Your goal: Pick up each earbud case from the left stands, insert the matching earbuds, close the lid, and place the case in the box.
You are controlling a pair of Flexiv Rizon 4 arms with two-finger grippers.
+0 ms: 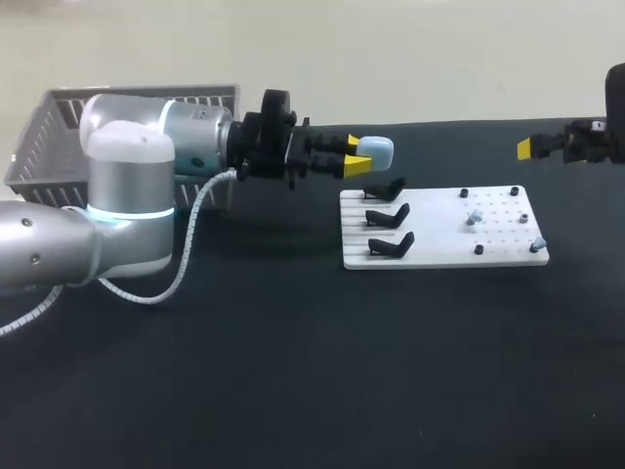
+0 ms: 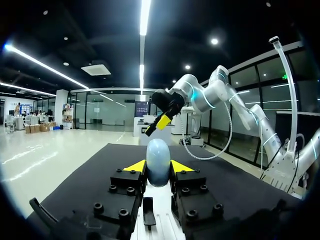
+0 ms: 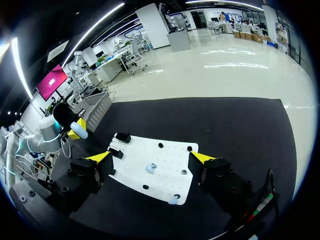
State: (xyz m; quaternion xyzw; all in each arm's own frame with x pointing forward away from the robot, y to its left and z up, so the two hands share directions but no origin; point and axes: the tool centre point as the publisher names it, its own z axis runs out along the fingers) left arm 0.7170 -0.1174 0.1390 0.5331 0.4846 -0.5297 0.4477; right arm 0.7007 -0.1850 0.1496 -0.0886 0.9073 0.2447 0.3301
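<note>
1. The black table (image 1: 293,391) showed a broad stretch of dark surface at 6 o'clock of the white board (image 1: 439,252).
2. The left arm (image 1: 127,186) came in from 9 o'clock, in front of the grey box (image 1: 39,137) at the table's 10 o'clock edge.
3. Three black stands (image 1: 388,217) lined the board's 9 o'clock edge.
4. The left gripper (image 1: 354,156) was clamped on the pale-blue earbud case (image 1: 377,151), in the air by the board's 11 o'clock corner.
5. The right gripper (image 3: 151,157) was spread wide at the board's 2 o'clock, apart from it.
6. Two small earbuds (image 1: 475,217) lay on the board's 3 o'clock half.

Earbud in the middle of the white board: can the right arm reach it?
Probably yes: the right gripper hangs open with the white board ahead, and nothing covers the earbud.
</note>
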